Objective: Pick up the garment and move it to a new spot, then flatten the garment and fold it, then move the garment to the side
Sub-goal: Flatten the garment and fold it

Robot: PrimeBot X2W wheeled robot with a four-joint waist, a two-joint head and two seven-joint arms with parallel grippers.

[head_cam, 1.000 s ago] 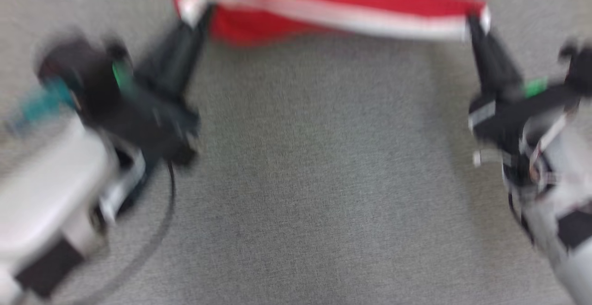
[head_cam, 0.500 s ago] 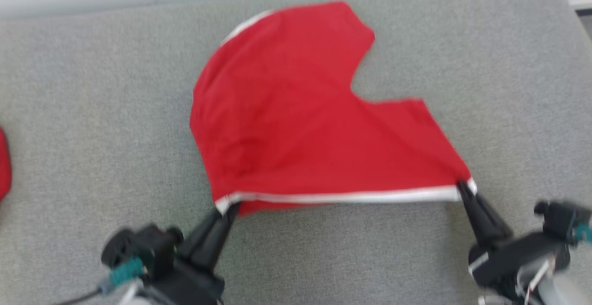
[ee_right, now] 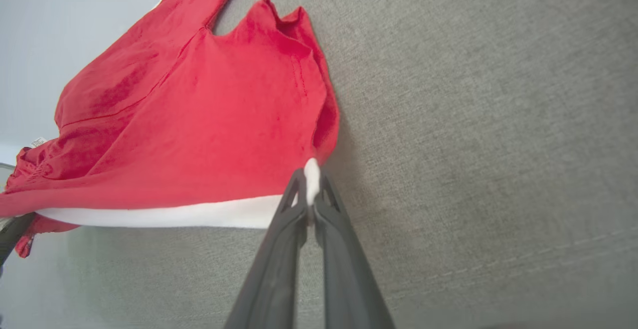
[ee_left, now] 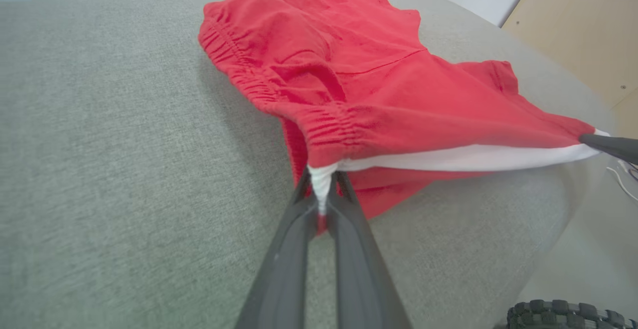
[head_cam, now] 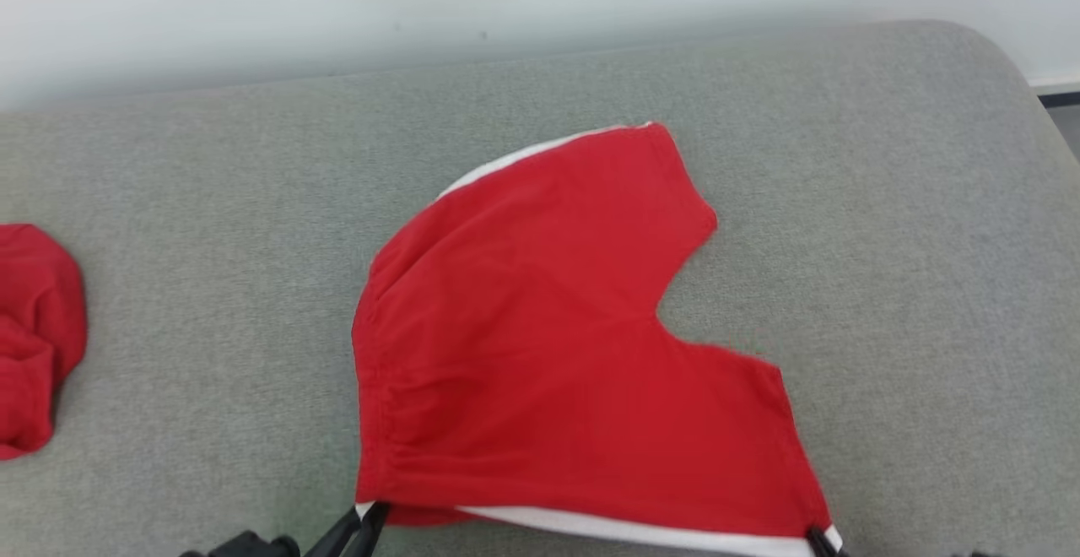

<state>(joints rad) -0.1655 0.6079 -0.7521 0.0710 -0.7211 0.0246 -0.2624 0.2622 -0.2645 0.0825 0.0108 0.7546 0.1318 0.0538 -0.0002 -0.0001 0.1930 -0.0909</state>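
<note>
As the grey padded surface [head_cam: 169,160] carries the red garment [head_cam: 540,354] near its middle, most of the fabric lies spread flat. A second red cloth [head_cam: 34,337] sits bunched at the surface's left edge, well apart. The garment's white band [head_cam: 633,530] on the near side is pulled taut between my grippers. Left gripper [ee_left: 321,189] is pinched tight on the band's left corner, right gripper [ee_right: 310,182] pinched tight on its right corner.

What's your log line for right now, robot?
step: flatten | left gripper: shut on red garment, white edge | right gripper: shut on edge's other end | garment: mostly lying on grey cushion
</note>
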